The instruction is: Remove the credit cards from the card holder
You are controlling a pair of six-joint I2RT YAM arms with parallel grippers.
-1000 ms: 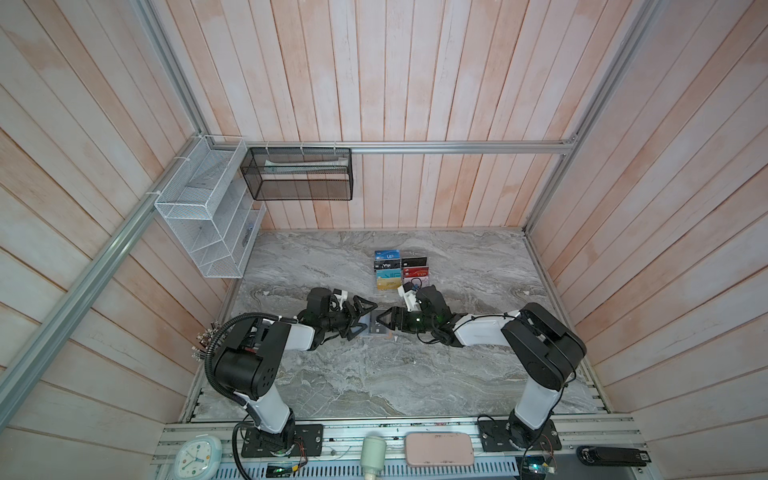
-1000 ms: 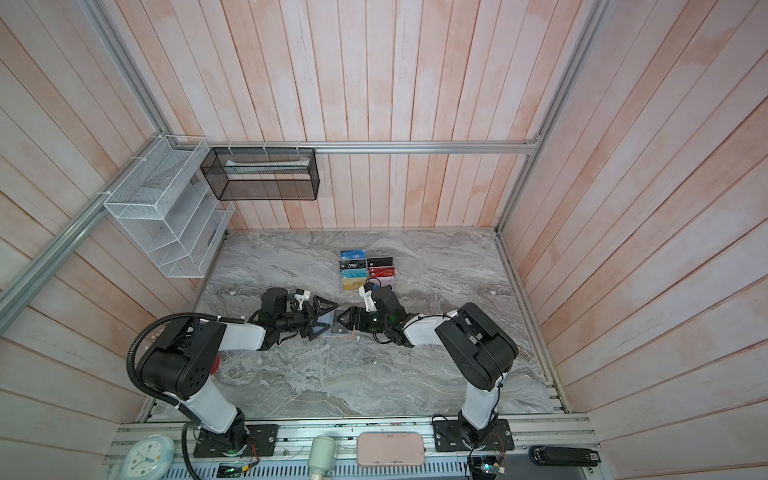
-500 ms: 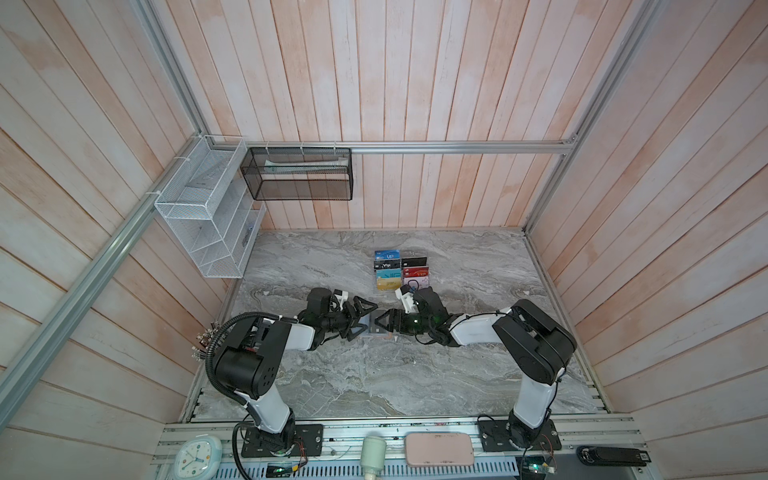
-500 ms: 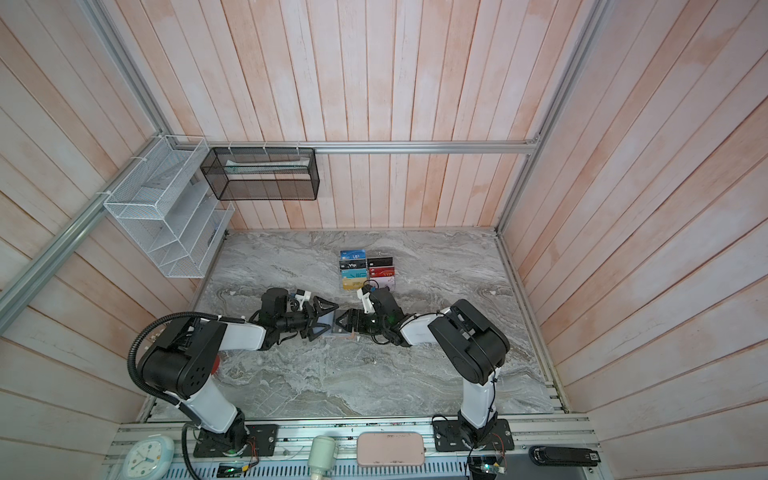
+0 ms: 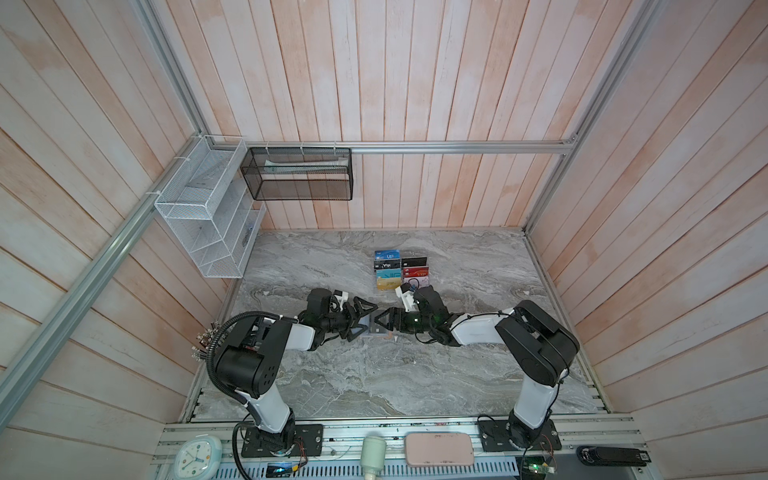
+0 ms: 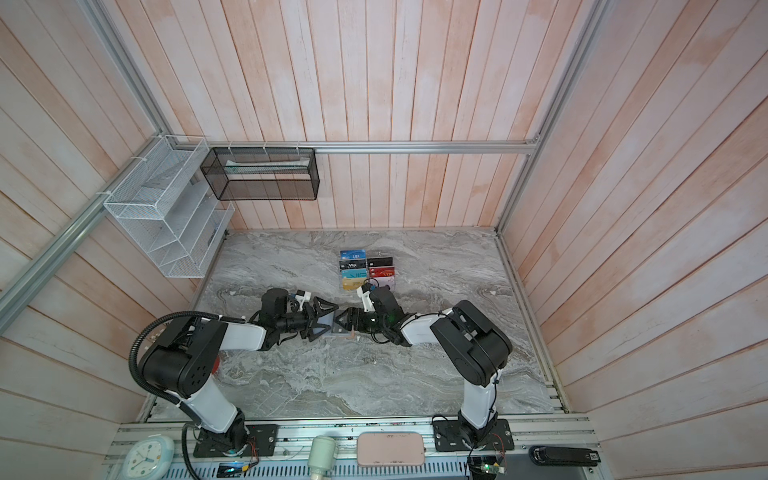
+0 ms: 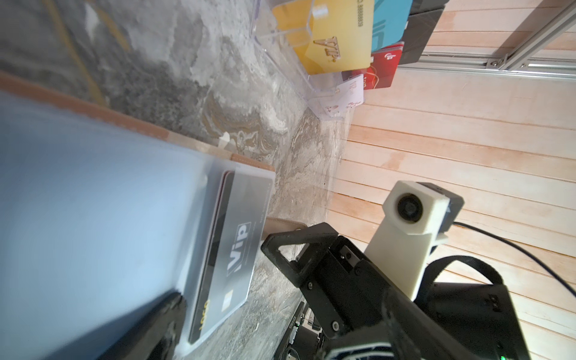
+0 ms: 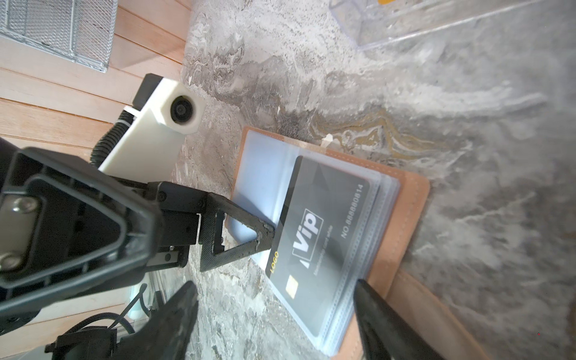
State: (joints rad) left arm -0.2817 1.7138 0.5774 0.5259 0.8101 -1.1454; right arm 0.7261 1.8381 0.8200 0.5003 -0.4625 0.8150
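Observation:
The card holder [image 5: 376, 329] [image 8: 405, 202] lies open on the marble, tan with clear sleeves, between my two grippers. A black credit card with white "Vip" lettering [image 8: 314, 237] [image 7: 232, 258] sticks partway out of a sleeve. Under it shows a thin dark red edge [image 7: 222, 199]. My left gripper [image 5: 367, 320] is open; one fingertip [image 8: 265, 232] rests at the Vip card's edge over the pale blue page. My right gripper [image 8: 276, 311] [image 5: 384, 326] is open, its fingers on either side of the card's free end, one by the holder's tan border.
A clear acrylic rack of coloured cards [image 5: 401, 270] [image 7: 330, 40] stands just behind the grippers. A white wire shelf [image 5: 208, 216] and a black mesh basket [image 5: 297, 174] hang on the walls. A pink case [image 5: 438, 449] and a clock [image 5: 197, 455] lie on the front rail.
My right arm has barely moved, its gripper still over the card holder. The left arm has stayed where it was.

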